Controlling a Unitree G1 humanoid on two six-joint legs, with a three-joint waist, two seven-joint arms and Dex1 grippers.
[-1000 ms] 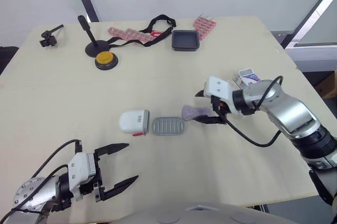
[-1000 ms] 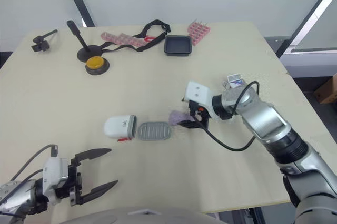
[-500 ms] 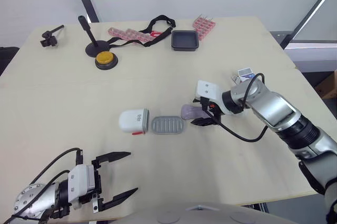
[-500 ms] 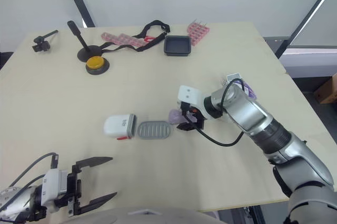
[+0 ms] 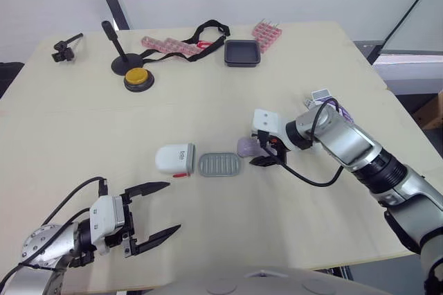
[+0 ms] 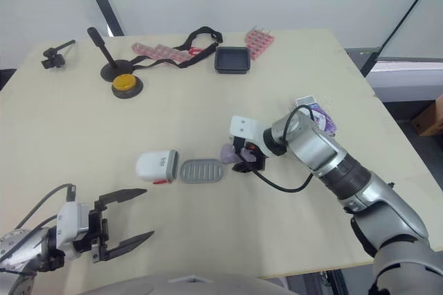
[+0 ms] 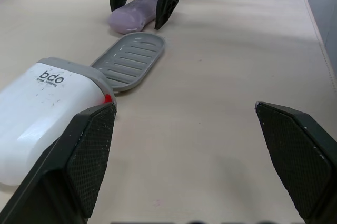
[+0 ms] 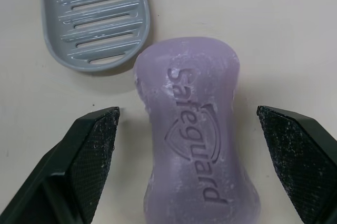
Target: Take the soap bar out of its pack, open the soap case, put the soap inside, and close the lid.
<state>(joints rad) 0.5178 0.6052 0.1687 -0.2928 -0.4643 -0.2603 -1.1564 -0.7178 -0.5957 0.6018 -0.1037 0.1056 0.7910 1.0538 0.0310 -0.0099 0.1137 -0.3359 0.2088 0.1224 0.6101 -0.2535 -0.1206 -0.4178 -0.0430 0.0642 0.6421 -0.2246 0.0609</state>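
Soap bar (image 8: 197, 124), purple and unwrapped, lies flat on the table (image 5: 208, 87) just right of the soap case's grey ribbed tray (image 5: 220, 165), close to its rounded end. Right gripper (image 5: 260, 150) straddles the bar with its fingers spread and clear of both sides: released, not yet pinching. It looks lined up for a grip across the bar's waist and a short carry onto the tray. White bdo shell (image 5: 175, 159) lies just off the tray's left end; the case is open. Left gripper (image 5: 166, 207) is spread wide, holding nothing, well nearer the robot than the tray, probably to stay clear. Soap pack (image 5: 320, 96), presumably empty, lies well right of the tray.
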